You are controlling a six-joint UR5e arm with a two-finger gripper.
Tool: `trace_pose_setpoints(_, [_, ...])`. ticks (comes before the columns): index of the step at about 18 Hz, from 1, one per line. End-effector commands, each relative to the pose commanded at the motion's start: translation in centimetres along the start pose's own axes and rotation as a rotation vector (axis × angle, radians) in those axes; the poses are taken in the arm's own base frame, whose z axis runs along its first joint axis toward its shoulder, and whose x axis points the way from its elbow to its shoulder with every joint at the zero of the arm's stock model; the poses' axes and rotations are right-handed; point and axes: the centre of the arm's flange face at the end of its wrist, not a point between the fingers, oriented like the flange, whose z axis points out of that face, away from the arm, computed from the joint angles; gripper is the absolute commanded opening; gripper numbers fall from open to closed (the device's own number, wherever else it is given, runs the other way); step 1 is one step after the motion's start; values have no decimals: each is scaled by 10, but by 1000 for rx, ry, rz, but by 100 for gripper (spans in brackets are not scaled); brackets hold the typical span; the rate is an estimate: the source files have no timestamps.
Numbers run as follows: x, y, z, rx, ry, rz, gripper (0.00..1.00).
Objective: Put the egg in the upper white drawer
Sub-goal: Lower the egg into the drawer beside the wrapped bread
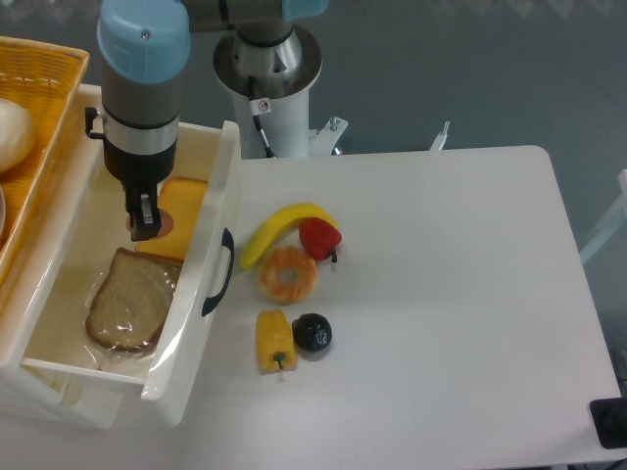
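The upper white drawer [223, 186] stands pulled open at the left, its dark curved handle [217, 274] on the front panel. My gripper [145, 227] reaches down inside the drawer, over its back half. The egg [163, 225], small and brownish-orange, shows at the fingertips, mostly hidden by the near finger. The fingers look closed on it, low over the drawer floor. A bread slice [127, 299] and a yellow-orange flat block [184, 201] lie in the drawer beside it.
A woven yellow basket [39, 59] with a white rounded object [12, 132] sits left of the drawer. On the table lie a banana [279, 227], a red pepper [319, 238], an orange ring [288, 275], a yellow pepper [274, 341] and a black ball [313, 333].
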Motion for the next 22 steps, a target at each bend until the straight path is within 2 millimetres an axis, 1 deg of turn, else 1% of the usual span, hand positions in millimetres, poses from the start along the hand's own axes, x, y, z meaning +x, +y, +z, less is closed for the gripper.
trace_pose_setpoints(5, [-1,1,10,-9,19,47,15])
trace_pose_setpoints(7, [-2,4,12,-58,17,66,15])
trace_pose_setpoints(9, [2,-4,17,-69,24,86,15])
trace_pose_setpoints(13, [0,-5,23,-72,34,87,15])
trace_pose_setpoints(15, [1,-9,27,-73,40,95,15])
trace_pose_setpoints(22, [1,-11,32,-73,49,98,16])
